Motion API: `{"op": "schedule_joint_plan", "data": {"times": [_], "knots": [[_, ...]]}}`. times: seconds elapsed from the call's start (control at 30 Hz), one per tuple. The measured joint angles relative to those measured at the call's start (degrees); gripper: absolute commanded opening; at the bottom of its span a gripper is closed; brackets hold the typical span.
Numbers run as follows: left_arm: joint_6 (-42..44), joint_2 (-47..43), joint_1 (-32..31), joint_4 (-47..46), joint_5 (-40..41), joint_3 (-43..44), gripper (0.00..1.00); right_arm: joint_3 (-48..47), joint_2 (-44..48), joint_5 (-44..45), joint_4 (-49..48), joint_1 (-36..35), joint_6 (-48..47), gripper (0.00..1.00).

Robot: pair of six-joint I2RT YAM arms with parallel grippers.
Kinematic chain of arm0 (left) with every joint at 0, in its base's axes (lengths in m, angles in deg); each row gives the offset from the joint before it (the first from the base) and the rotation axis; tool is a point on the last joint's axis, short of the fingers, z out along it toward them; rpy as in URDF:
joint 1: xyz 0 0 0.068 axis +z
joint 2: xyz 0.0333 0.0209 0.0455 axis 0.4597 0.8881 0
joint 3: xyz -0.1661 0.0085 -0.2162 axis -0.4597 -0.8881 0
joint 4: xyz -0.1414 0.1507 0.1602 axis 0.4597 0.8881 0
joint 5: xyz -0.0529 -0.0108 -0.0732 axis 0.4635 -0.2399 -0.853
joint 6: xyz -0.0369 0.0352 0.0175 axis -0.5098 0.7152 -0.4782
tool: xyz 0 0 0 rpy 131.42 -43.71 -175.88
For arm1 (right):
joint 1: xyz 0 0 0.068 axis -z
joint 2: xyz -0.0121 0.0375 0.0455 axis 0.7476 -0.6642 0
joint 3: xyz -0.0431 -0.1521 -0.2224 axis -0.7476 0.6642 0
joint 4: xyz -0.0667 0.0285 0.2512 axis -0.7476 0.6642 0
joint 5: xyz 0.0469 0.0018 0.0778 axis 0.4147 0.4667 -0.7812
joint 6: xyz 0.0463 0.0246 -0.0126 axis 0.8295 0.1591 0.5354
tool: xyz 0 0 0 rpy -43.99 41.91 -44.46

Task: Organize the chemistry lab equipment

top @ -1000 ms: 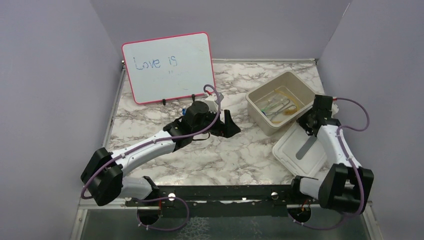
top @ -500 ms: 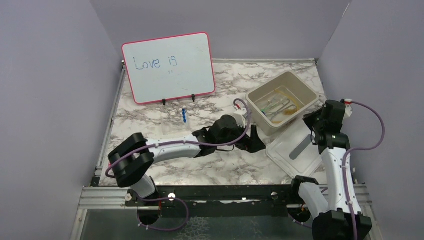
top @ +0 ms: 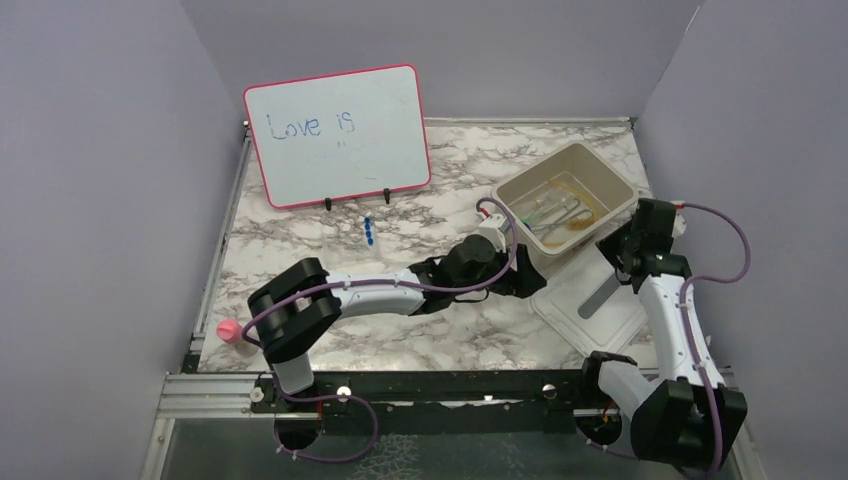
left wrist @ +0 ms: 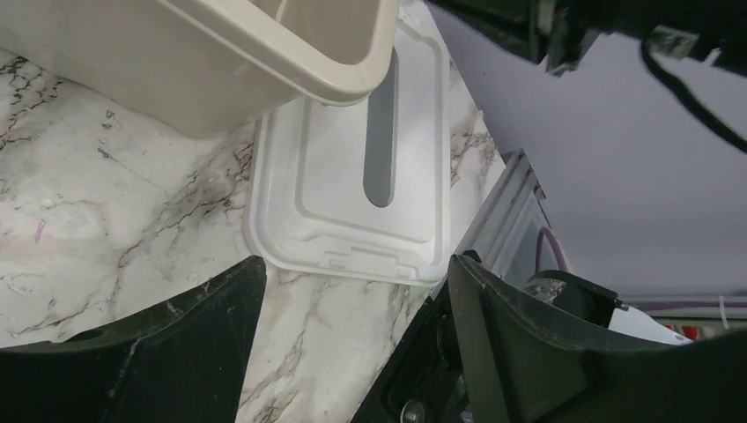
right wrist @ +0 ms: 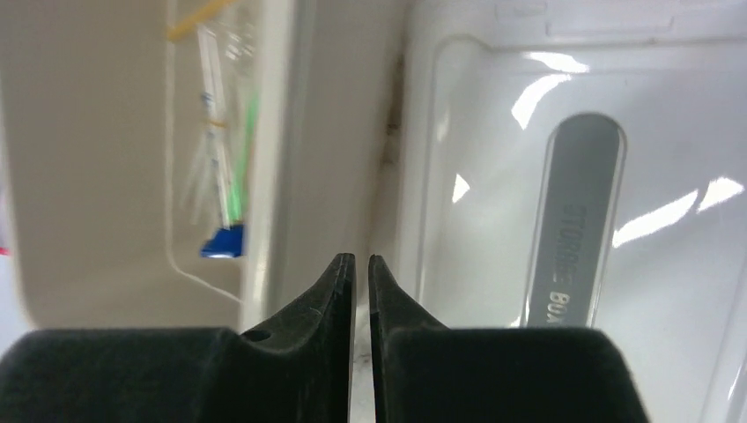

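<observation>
Lab equipment [top: 558, 212] lies inside the tub [top: 607, 167]. My left gripper [left wrist: 352, 282], spread wide and empty, hovers just beside the tub over its lid [left wrist: 335, 176]. My right gripper [right wrist: 361, 264], pinched almost together, holds nothing at the tub's outer wall.

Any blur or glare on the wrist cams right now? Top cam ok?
Right wrist: contents of the beige tub are smeared, with the green-tipped stick and small blue piece soft; there are bright glare patches on the lid. Left wrist: sharp, lid and tub rim crisp, no glare. Top external: even light, whiteboard writing readable.
</observation>
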Motion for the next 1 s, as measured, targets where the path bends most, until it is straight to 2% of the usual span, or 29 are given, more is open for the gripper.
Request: {"op": "schedule_joint_plan", "data": {"times": [0.07, 0.13, 0.23, 0.33, 0.67, 0.87, 1.0], "knots": [[0.17, 0.09, -0.02, 0.24, 0.79, 0.0, 0.71, 2.03, -2.27, -0.63, -0.33, 0.0, -0.17, 0.09], [0.31, 0.37, -0.02, 0.52, 1.22, 0.0, 0.71, 4.61, -3.91, -1.86, -0.55, 0.0, -0.35, 0.11], [0.92, 0.94, -0.02, 1.99, 1.92, 0.0, 0.71, 6.71, -7.06, -3.91, -1.05, 0.0, -0.85, 0.32], [1.64, 1.6, -0.02, 3.32, 2.51, 0.15, 0.71, 6.71, -11.76, -5.4, -3.3, 0.0, -1.77, 0.38], [3.85, 2.1, 0.15, 5.81, 3.65, 0.96, 0.7, 5.55, -22.03, -7.72, -10.03, -2.36, -3.19, 0.41], [4.17, 2.1, 0.74, 6.27, 4.02, 0.96, 0.7, 3.13, -26.08, -4.09, -10.08, -5.66, -3.19, 0.46], [4.31, 2.1, 1.27, 6.43, 4.04, 0.96, 0.7, 1.38, -27.78, -1.27, -9.2, -7.32, -3.19, 0.46]]}}
